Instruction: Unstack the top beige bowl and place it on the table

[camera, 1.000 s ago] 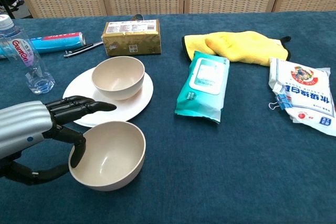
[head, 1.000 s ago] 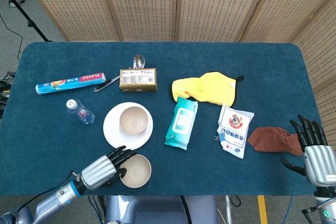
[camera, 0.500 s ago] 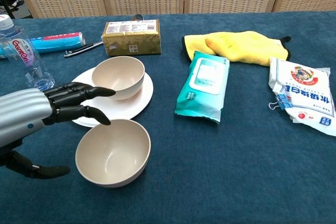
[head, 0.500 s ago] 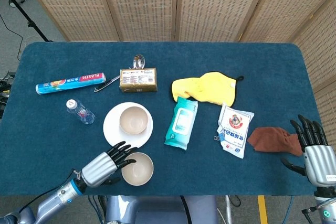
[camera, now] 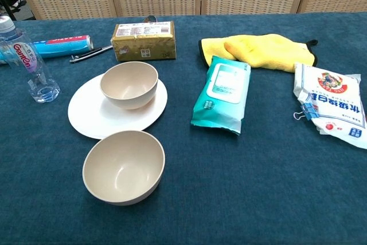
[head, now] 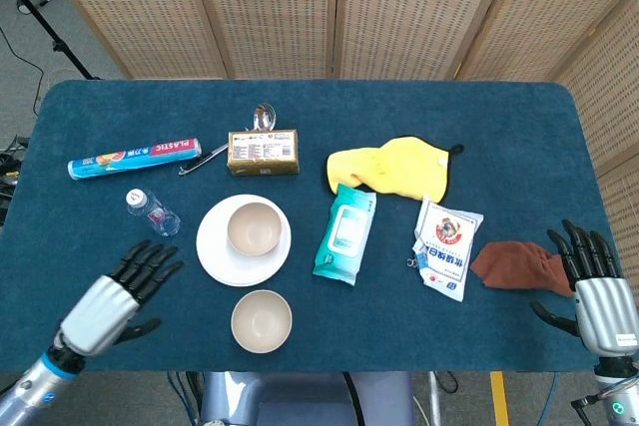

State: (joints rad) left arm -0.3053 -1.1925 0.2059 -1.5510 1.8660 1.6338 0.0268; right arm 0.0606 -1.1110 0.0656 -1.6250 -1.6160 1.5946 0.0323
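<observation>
One beige bowl (head: 261, 321) (camera: 123, 166) stands upright on the blue table near the front edge, with nothing touching it. A second beige bowl (head: 254, 228) (camera: 129, 84) sits on the white plate (head: 215, 251) (camera: 86, 116) just behind it. My left hand (head: 118, 293) hovers at the front left, well left of the near bowl, fingers spread and holding nothing; the chest view does not show it. My right hand (head: 591, 281) is at the front right edge, fingers apart and empty, beside a brown cloth (head: 511, 264).
A water bottle (head: 152, 211) (camera: 26, 61) stands left of the plate. Behind lie a blue plastic-wrap roll (head: 134, 158), a gold box (head: 263, 151) (camera: 142, 41) and a spoon (head: 262, 115). A teal wipes pack (head: 345, 233) (camera: 223, 94), yellow cloth (head: 391, 166) (camera: 258, 48) and white bag (head: 448, 245) (camera: 331, 103) lie to the right.
My left hand let go of the near beige bowl and drew back to the left, leaving the chest view. The bowl stays on the table. The right hand barely moved.
</observation>
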